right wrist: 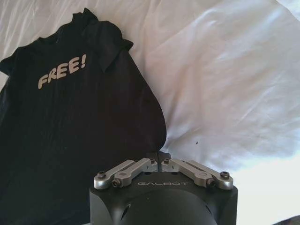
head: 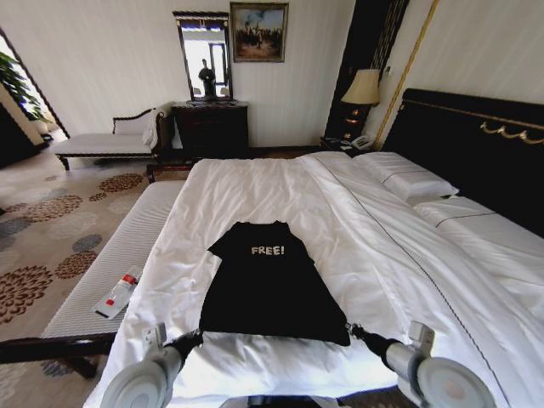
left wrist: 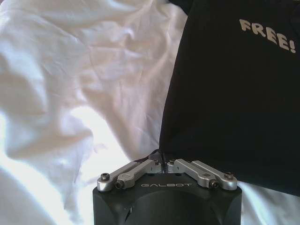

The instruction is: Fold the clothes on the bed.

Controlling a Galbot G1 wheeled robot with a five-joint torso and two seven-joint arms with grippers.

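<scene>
Two robot arms fill the bottom edge of the head view, one in each corner, both reaching forward onto the bed (head: pixel 255 183). At lower left, the left gripper (head: pixel 197 335) meets the near left corner of a black T-shirt (head: pixel 270 285). At lower right, the right gripper (head: pixel 350 328) meets the near right corner of the same shirt.

From the head camera, the shirt lies flat in the lower middle of the frame on the white duvet (head: pixel 357 255), hem toward the robot, collar away, with white "FREE!" lettering across the chest. Its short sleeves stick out at both sides near the collar, and the outline is narrow at the top and wider at the hem. Pillows (head: pixel 406 181) sit at the right against a dark headboard (head: pixel 476 144). A pale bench (head: pixel 119 255) runs along the left side of the bed, with a small white and red object (head: pixel 119 295) lying on it.

The left wrist view adds what the head view cannot resolve: the left gripper (left wrist: pixel 162 159), at the bottom centre, has its jaws drawn together, pinching the shirt's (left wrist: pixel 234 98) hem corner. Rumpled white duvet (left wrist: pixel 79 79) covers the left of that frame.

The right wrist view shows the right gripper (right wrist: pixel 158 158) likewise clamped on the opposite corner of the shirt (right wrist: pixel 79 122), with the lettering at upper left and creased duvet (right wrist: pixel 225 84) to the right.
</scene>
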